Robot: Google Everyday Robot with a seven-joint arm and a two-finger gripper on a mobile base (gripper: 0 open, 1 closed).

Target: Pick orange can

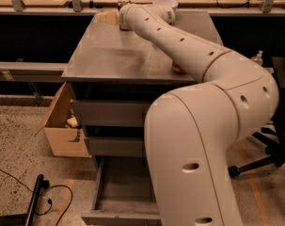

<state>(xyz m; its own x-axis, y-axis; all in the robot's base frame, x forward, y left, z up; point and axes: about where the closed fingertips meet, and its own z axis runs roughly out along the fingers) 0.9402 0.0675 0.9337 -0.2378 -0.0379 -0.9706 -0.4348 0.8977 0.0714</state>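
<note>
As the white arm (203,126) fills the lower right and the middle of the frame, you see it stretched over the grey drawer cabinet (109,55) toward the upper left. The bottom drawer (121,192) stands pulled out, and a cardboard box (57,126) sits at the cabinet's left side. The gripper (107,18) is at the far edge of the cabinet top. You cannot tell if the claw is released or clenched. The orange can (123,4) stands just right of it, partly hidden behind the wrist.
</note>
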